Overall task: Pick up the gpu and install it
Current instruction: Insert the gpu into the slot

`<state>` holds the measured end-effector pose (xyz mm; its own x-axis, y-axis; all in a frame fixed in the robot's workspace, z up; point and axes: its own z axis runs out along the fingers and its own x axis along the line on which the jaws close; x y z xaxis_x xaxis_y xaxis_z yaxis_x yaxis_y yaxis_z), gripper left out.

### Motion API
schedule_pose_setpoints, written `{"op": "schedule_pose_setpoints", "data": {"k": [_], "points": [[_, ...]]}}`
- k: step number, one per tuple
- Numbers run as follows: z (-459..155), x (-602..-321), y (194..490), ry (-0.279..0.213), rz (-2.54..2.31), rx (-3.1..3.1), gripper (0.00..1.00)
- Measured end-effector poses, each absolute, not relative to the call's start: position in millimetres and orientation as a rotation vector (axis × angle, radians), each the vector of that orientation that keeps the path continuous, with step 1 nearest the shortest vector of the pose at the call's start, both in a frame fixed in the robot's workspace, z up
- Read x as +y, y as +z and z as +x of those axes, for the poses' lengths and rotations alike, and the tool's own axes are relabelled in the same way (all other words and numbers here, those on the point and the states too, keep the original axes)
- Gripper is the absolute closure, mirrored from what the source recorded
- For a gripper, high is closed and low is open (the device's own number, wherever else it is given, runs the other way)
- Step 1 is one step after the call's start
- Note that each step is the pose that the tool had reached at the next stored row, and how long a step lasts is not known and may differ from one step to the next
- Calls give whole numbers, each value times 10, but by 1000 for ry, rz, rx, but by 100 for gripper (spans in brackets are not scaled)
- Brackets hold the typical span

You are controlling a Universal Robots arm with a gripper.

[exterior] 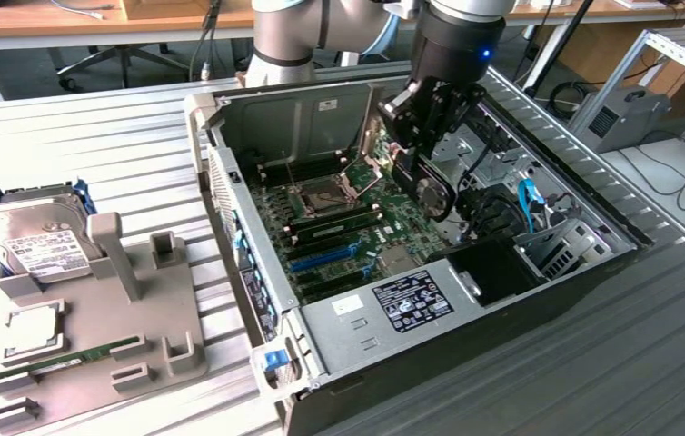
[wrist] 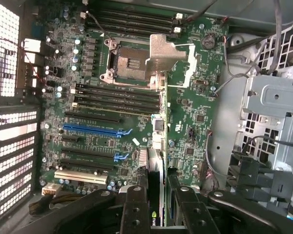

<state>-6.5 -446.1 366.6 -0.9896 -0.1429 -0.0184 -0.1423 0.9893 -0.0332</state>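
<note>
My gripper [exterior: 419,136] hangs inside the open computer case [exterior: 440,309], over the green motherboard [exterior: 355,232]. It is shut on the gpu [exterior: 431,193], a black card that hangs on edge below the fingers with its round fan facing out. In the wrist view the gpu [wrist: 156,187] appears edge-on between the two black fingers [wrist: 133,212], above the motherboard [wrist: 190,122]. The card sits off the board, to one side of the blue expansion slot [wrist: 95,130] and not in any slot. The CPU socket [wrist: 132,61] lies further along the board.
On the exterior view's left, a grey holder [exterior: 113,336] carries a silver hard drive [exterior: 37,247], a CPU chip [exterior: 34,325] and a green RAM stick [exterior: 70,356]. Inside the case, cables [exterior: 494,213] and a metal drive cage [wrist: 276,107] crowd the side by the gripper.
</note>
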Motion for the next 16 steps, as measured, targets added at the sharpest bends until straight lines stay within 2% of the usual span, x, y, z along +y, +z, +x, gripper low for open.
{"op": "schedule_pose_setpoints", "data": {"k": [16], "points": [[-65, -4461, 3666, -49, -283, 3107, 74]]}}
